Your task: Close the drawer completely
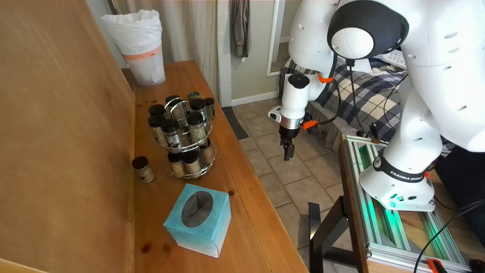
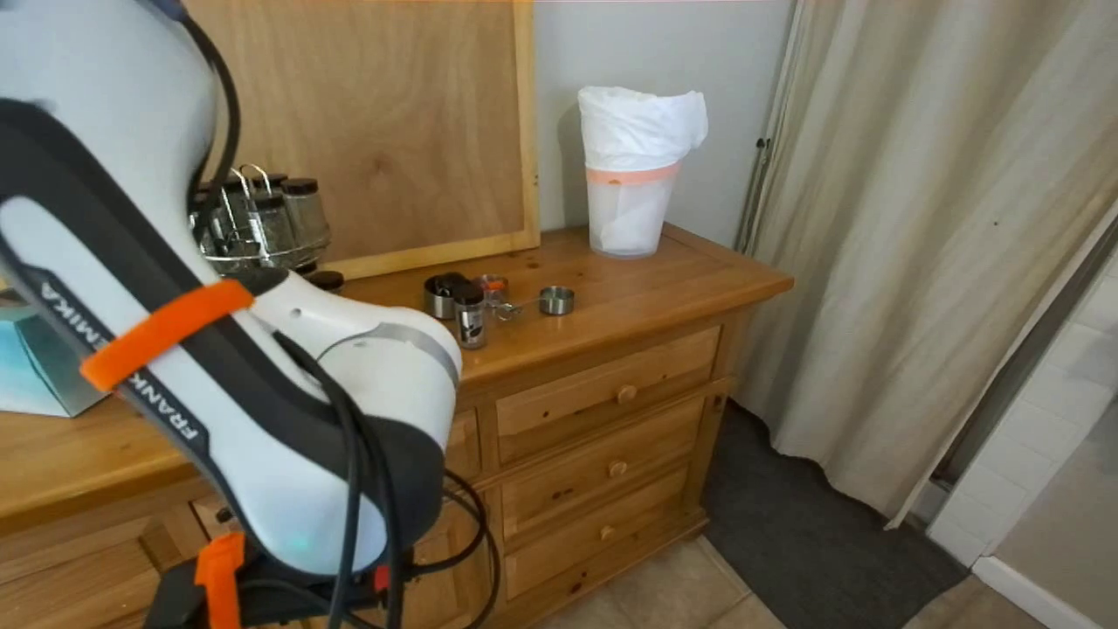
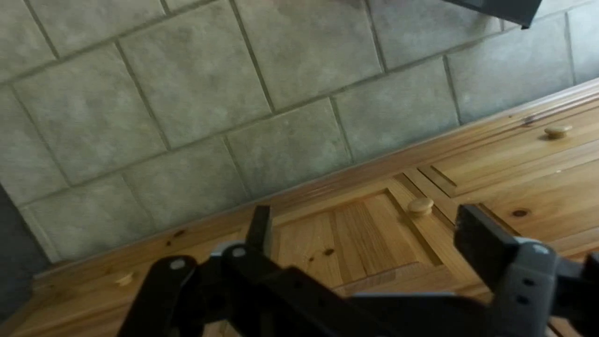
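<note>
In an exterior view the wooden dresser shows front panels with round knobs: an upper drawer, a middle drawer and a lower drawer. These fronts look flush with the frame, and no pulled-out drawer box shows. The arm hides the dresser's middle. My gripper points down over the floor, apart from the dresser's front edge. In the wrist view my gripper has its fingers wide apart with nothing between them. Beyond them are a cabinet door and a right-hand drawer front.
On the dresser top stand a blue tissue box, a spice rack, a loose jar and a lined bin. Measuring cups stand near the bin. The robot's table faces the dresser across the tiled floor.
</note>
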`<state>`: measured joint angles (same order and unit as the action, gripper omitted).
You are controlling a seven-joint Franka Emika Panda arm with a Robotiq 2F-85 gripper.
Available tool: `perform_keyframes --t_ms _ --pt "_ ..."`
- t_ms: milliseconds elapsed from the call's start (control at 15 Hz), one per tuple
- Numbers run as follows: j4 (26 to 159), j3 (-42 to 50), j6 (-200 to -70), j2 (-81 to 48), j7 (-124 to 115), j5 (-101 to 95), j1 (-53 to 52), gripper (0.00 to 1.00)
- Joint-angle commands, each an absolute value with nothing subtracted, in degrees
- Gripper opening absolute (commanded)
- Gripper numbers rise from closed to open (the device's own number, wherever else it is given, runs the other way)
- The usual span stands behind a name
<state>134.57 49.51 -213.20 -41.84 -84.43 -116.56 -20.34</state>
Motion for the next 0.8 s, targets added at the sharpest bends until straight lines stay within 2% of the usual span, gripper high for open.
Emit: perform_keyframes --t_ms 0,200,400,533,600,733 --pt "131.0 65.2 -223.2 -50.3 -99.4 -124.6 -36.0 1.00" --pt "127.8 79.0 -234.7 -56.4 -109.8 -129.6 -49.0 1.00" --pt "121.0 86.1 -242.7 -55.1 -119.8 -138.9 -54.4 1.00" --pt "116.8 87.6 -246.6 -49.3 -120.0 -142.8 -55.4 1.00" --pt "120.7 86.0 -242.3 -51.9 -118.7 -139.5 -55.8 1.00" --pt "117.7 87.4 -242.9 -50.3 -119.9 -141.8 -56.8 1.00"
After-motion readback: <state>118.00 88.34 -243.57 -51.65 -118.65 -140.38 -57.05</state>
